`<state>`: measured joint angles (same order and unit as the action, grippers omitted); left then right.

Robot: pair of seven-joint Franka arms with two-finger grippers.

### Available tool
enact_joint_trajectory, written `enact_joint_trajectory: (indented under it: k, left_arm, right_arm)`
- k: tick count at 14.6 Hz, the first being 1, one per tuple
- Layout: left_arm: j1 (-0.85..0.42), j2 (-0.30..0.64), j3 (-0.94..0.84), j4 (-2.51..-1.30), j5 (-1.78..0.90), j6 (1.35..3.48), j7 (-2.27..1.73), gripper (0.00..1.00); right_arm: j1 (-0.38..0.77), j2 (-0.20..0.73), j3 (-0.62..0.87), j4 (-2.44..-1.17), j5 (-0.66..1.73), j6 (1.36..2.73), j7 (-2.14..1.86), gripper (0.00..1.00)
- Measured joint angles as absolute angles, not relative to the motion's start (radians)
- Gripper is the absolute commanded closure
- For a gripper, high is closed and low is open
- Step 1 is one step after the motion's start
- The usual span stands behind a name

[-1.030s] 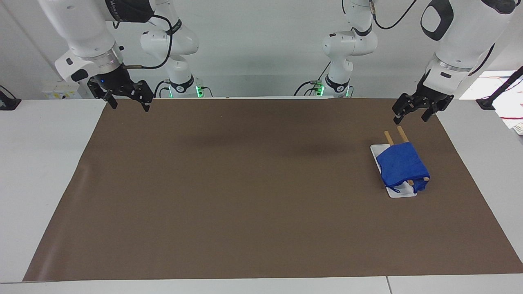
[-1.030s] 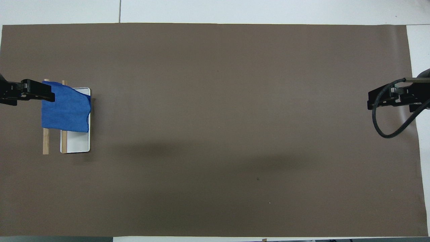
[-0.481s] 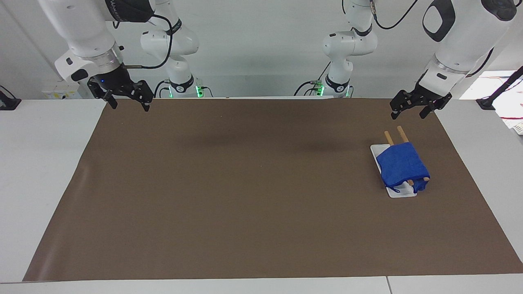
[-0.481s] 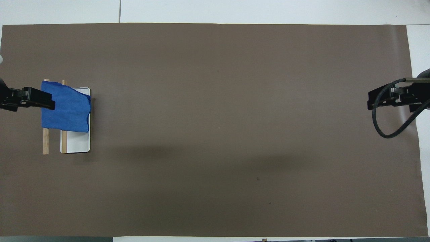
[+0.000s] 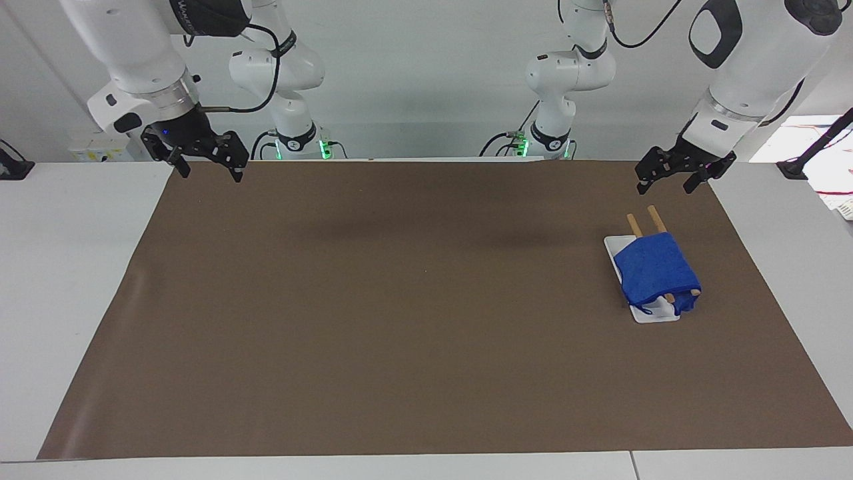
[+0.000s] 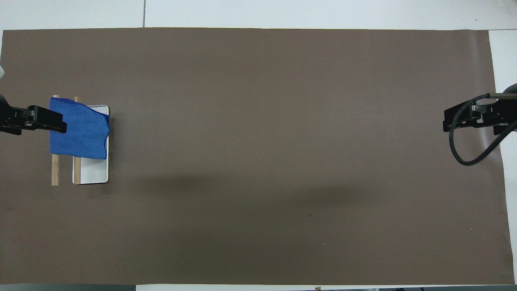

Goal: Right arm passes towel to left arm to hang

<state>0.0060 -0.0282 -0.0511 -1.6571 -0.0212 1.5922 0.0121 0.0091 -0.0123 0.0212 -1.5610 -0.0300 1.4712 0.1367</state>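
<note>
The blue towel (image 5: 655, 273) hangs draped over two wooden rods (image 5: 633, 225) on a white tray (image 5: 656, 315) at the left arm's end of the table. It also shows in the overhead view (image 6: 78, 131). My left gripper (image 5: 666, 187) is open and empty, raised over the mat beside the rods, clear of the towel. In the overhead view the left gripper (image 6: 60, 123) overlaps the towel's edge. My right gripper (image 5: 210, 175), with its blue light, is open and empty, raised over the mat's edge at the right arm's end and waiting. It shows in the overhead view too (image 6: 446, 121).
A brown mat (image 5: 400, 300) covers most of the white table (image 5: 66, 267). A black cable (image 6: 464, 157) loops from the right wrist. The tray's bare part (image 6: 95, 171) lies nearer the robots than the towel.
My left gripper has shifted slightly toward the robots. The towel and the right gripper have stayed put.
</note>
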Motion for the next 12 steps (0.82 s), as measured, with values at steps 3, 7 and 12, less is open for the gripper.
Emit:
enact_joint_trajectory:
  k: [3, 7, 12]
  left_arm:
    - [0.006, -0.028, -0.051, -1.657, -0.021, 1.592, 0.013, 0.00]
    - [0.006, -0.028, -0.051, -1.657, -0.021, 1.592, 0.013, 0.00]
    - [0.006, -0.028, -0.051, -1.657, -0.021, 1.591, 0.013, 0.00]
  right_arm:
    - [0.007, -0.012, 0.021, -1.561, -0.030, 1.471, 0.137, 0.00]
    - [0.008, -0.012, 0.021, -1.561, -0.030, 1.471, 0.134, 0.00]
    - [0.007, -0.012, 0.021, -1.561, -0.030, 1.477, 0.089, 0.00]
